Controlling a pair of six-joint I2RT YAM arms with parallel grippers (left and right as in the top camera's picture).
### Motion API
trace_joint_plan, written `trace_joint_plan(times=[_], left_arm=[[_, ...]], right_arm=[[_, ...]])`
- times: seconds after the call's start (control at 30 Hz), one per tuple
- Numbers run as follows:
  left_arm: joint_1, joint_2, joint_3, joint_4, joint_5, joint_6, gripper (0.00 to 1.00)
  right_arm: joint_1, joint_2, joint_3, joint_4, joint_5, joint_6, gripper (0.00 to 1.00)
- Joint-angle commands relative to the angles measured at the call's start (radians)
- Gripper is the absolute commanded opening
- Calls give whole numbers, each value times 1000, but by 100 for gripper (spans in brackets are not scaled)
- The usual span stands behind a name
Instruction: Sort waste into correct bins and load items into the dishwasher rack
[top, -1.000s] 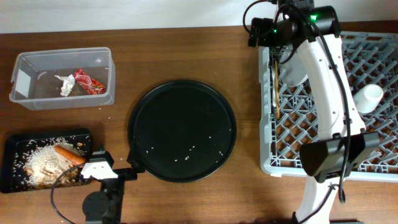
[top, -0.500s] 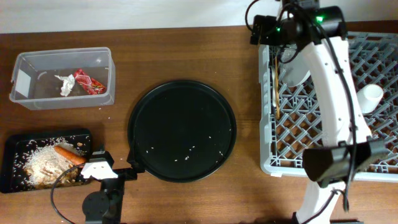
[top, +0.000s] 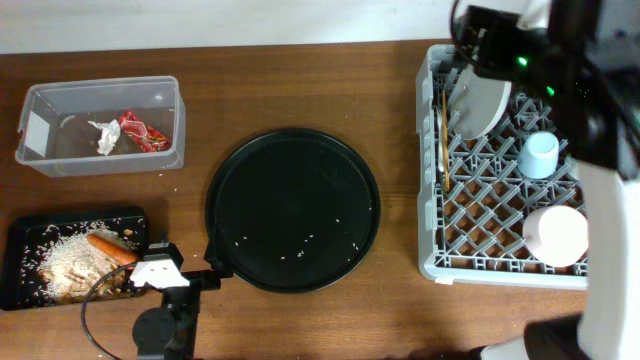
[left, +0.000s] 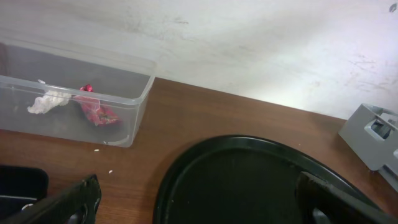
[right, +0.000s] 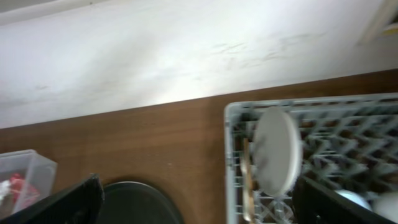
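The grey dishwasher rack (top: 432, 262) stands at the right. It holds the white plate (top: 482, 103) on edge, the wooden chopsticks (top: 441, 135), the light blue cup (top: 539, 154) and the white-pink bowl (top: 555, 235) upside down. The plate (right: 277, 149) also shows in the right wrist view. The clear box (top: 40, 155) holds the white tissue (top: 103, 135) and red wrapper (top: 140, 130). The shallow black tray (top: 20, 235) holds rice (top: 65, 262), the carrot (top: 110, 248) and brown scraps. My left gripper (top: 212, 262) (left: 199, 211) is open and empty. My right gripper (top: 478, 40) (right: 199, 211) is open and empty, high above the rack's far left corner. The white cup shows at the right wrist view's lower right edge; the fork is hidden.
The big round black tray (top: 292, 208) lies mid-table with a few rice grains on it. My left gripper hovers above its near left rim. My raised right arm (top: 600, 90) blocks the overhead view of the rack's right side.
My right arm has lifted up and away to the right, uncovering the blue cup and the bowl in the rack. The left arm has not moved.
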Motion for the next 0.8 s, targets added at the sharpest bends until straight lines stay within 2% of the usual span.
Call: trace_joint_plan(times=[0.0,0.17,0.33,0.5,0.53,0.57,0.77], left_arm=[[-5,-10,-8,0,-10,19,99],[-5,-10,-8,0,-11,19,99],[-5,-10,-8,0,-11,19,99],[-5,-10,-8,0,-11,19,99],[-5,-10,-8,0,-11,19,99],[-5,-10,-8,0,-11,19,99],[-5,-10,-8,0,-10,19,99]], right_arm=[[-6,-148,-179,44,109,-26,99],[-47,-392,-591,290,76,-25,99],[-76,-710,-1092,618,44,-25,99],[-80,-1076,-1566,917,34,-25,99],[-80,-1121,-1616,944,34,-25,99],[-80,-1238,-1747,1008,34,-25,99],[-80,-1505,-2059,1162,14,-17,99]])
